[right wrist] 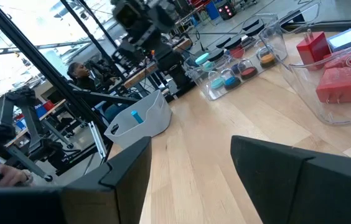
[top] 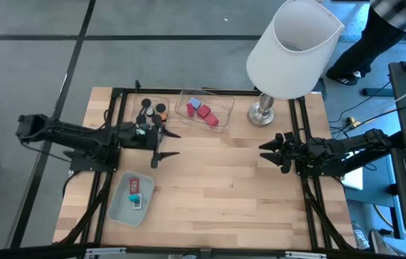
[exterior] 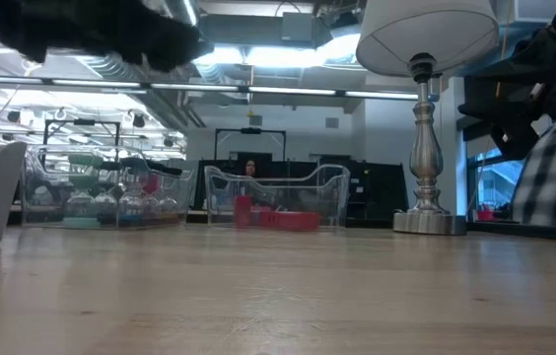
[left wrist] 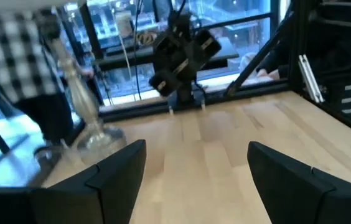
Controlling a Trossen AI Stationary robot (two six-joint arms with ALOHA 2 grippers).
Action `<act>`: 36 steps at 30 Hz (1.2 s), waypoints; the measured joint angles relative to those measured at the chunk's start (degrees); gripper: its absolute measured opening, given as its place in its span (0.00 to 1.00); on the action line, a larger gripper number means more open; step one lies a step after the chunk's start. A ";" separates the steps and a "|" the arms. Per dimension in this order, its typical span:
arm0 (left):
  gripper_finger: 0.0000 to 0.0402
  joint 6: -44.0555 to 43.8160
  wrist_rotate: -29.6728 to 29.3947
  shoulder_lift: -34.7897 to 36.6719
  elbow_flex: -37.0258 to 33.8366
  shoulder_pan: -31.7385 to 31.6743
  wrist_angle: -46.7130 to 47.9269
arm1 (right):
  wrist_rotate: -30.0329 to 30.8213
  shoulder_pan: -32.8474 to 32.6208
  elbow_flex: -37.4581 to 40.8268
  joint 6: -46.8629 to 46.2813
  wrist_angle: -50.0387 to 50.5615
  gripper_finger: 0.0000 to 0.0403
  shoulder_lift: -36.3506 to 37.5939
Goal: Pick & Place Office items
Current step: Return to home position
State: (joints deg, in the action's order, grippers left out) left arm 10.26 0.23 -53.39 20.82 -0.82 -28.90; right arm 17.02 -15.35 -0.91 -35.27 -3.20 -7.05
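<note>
Nearest to me, the pale green tray lies on the wooden surface with a red piece and a teal piece inside. Behind it the left gripper hovers, its fingers wide apart and holding nothing. Across the surface the right gripper faces it, also spread open and empty. Farther back, small black-capped pieces stand in a clear bin, and red blocks with a blue block lie in the clear tray beside it. I judge all these to be light, hard and a little slippery. The blocks are best taken across their flat sides, the capped ones around the middle. At the far edge stands the white lamp, with a person beyond.
</note>
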 joint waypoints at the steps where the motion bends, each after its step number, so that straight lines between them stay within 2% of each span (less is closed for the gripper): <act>1: 0.69 -1.03 1.68 0.26 -0.74 -1.68 -0.09 | 0.00 0.00 0.00 0.00 0.00 0.56 0.00; 9: 0.69 -5.25 8.28 7.53 -6.02 -13.30 2.22 | 0.02 0.00 0.00 0.02 0.00 0.56 0.00; 16: 0.69 -10.50 8.89 18.83 -12.46 -19.42 4.76 | 0.00 0.00 0.00 0.02 0.00 0.56 0.02; 23: 0.69 -10.69 8.94 29.64 -17.48 -21.39 6.67 | 0.02 0.00 0.00 0.00 0.01 0.56 0.01; 36: 0.69 -10.94 8.54 43.83 -17.66 -21.42 19.06 | 0.02 0.00 0.00 0.01 0.00 0.56 0.02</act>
State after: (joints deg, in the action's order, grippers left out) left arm -0.68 8.77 -9.56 3.16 -22.24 -9.84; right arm 17.04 -15.35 -0.91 -35.25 -3.20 -7.03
